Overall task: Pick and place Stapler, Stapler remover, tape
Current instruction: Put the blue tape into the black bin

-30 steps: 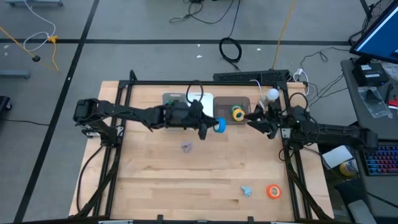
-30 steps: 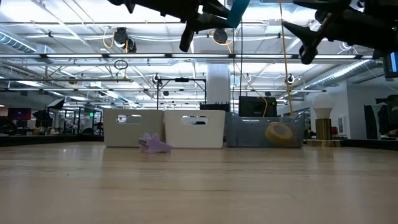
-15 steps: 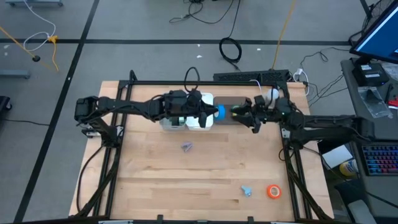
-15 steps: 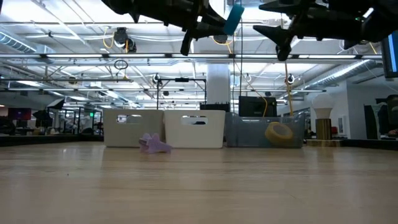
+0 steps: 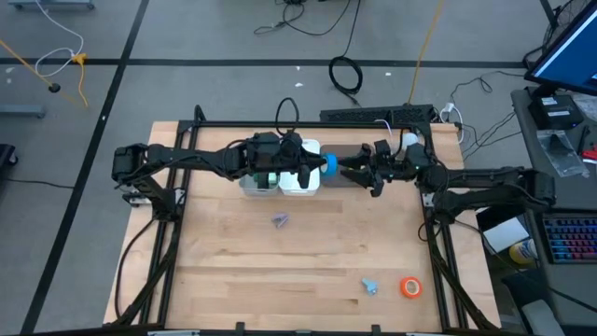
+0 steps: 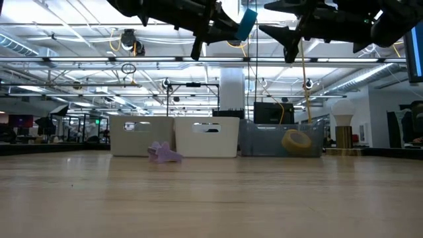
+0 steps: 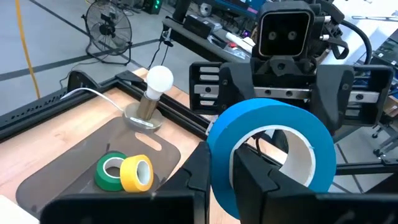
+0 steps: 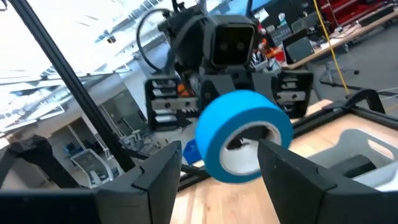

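My left end effector (image 5: 320,166) grips blue tape (image 5: 330,165) near bench's far edge; right end effector (image 5: 347,167) open, facing it.

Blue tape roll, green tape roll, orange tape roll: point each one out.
blue tape roll (image 7: 273,134): left wrist view, on its outer blue band.
green tape roll (image 7: 107,172): left wrist view, on its rim, inside the grey tray.
orange tape roll (image 5: 410,287): high view, on the ring, lying on the table.

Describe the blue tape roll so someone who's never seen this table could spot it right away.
Look above the row of bins at the wooden table's far edge. The left hand holds a blue ring-shaped tape roll in the air there, facing the open right hand. It is the only roll held aloft.
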You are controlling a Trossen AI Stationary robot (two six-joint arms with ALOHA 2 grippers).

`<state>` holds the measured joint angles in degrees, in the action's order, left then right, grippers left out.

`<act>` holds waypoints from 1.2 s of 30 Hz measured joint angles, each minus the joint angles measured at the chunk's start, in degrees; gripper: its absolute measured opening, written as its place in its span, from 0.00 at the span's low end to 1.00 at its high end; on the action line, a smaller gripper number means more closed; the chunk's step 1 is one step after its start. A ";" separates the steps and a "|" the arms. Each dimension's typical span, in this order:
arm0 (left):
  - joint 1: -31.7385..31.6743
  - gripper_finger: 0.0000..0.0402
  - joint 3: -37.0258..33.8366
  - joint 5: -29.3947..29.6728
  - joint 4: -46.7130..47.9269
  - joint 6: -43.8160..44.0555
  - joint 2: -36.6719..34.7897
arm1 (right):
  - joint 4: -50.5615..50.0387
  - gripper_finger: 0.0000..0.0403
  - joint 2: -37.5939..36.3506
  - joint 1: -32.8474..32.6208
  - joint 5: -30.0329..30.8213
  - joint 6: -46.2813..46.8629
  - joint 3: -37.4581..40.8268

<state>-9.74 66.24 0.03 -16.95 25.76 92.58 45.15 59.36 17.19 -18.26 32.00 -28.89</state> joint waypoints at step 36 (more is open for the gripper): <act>0.02 0.09 0.07 1.49 2.73 -1.55 -0.07 | 2.94 0.37 8.54 -0.02 -2.76 2.88 -4.65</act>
<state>-9.72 66.30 1.52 -14.22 24.21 92.51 48.10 67.90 17.17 -21.02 34.87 -33.54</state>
